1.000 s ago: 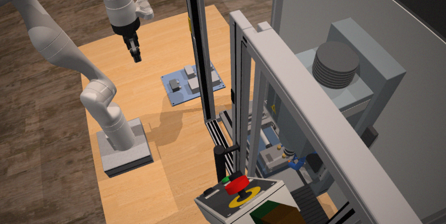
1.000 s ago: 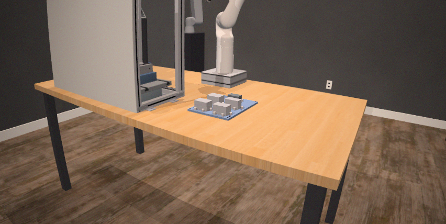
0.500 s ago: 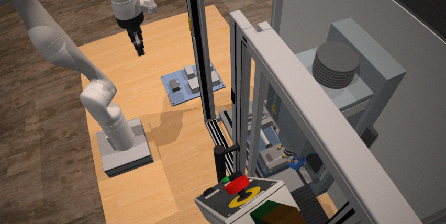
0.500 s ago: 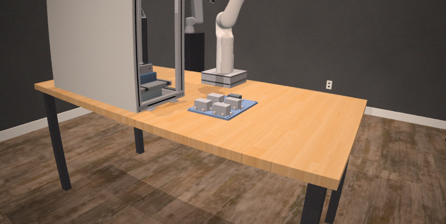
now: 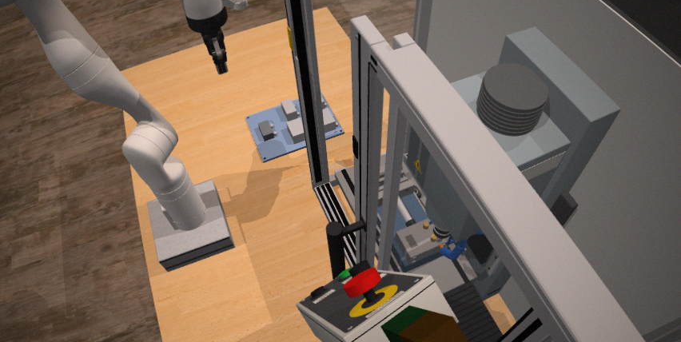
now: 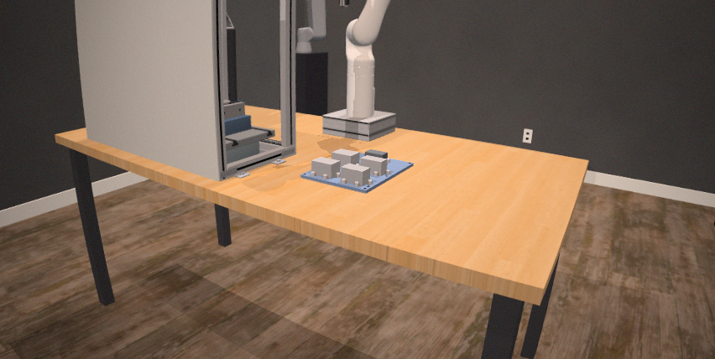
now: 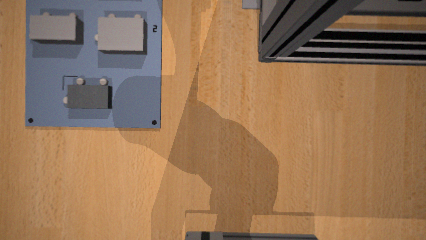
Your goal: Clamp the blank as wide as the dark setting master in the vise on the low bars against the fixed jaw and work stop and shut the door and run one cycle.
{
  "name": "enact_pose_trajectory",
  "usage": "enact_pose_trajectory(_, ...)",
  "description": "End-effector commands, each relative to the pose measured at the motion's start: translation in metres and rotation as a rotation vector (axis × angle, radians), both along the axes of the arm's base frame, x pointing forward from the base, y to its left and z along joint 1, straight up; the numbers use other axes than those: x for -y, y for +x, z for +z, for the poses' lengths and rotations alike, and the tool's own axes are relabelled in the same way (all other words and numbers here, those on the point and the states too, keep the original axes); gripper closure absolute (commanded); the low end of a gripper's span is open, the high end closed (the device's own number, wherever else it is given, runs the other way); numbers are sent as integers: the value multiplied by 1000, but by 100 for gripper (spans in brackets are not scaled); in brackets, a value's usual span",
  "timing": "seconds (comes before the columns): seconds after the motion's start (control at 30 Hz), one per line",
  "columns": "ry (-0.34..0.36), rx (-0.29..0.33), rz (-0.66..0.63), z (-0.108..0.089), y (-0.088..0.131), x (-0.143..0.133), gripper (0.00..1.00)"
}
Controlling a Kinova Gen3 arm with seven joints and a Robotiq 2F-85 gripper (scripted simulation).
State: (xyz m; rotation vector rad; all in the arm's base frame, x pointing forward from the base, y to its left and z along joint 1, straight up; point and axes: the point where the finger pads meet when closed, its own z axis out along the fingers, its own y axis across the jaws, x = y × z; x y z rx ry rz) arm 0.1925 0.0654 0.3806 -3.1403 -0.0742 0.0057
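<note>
My gripper (image 5: 221, 69) (image 6: 344, 1) is shut and empty, high above the table. The dark setting master (image 5: 266, 130) (image 6: 376, 154) (image 7: 89, 96) stands on the blue plate (image 5: 280, 149) (image 6: 399, 165) (image 7: 45, 107) among several light grey blanks, such as one blank (image 5: 288, 109) (image 6: 373, 164) (image 7: 53, 28) and a wider-looking blank (image 5: 296, 129) (image 6: 345, 157) (image 7: 121, 34). The vise (image 5: 419, 242) is inside the guard, partly hidden; its bars and work stop are not clear. The green button (image 5: 344, 273) and black knob (image 5: 360, 266) are on the control column. I cannot tell the door's position.
The guard's post (image 5: 304, 86) hides part of the plate in the top view. A black handle (image 5: 335, 246) stands beside the guard frame. A red emergency button (image 5: 362, 282) sits in front of the knob. The machine head (image 5: 511, 101) rises behind the guard's top rail (image 5: 467, 120).
</note>
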Motion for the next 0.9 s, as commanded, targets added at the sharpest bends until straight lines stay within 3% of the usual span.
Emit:
enact_pose_trajectory(0.0,1,2,-2,4,1,0,90)
enact_pose_trajectory(0.13,4,8,-9,21,4,0,90)
enact_pose_trajectory(0.53,4,8,-9,21,4,0,90)
enact_pose_trajectory(0.7,4,8,4,3,2,-59,90)
enact_pose_trajectory(0.87,4,8,4,3,2,-59,90)
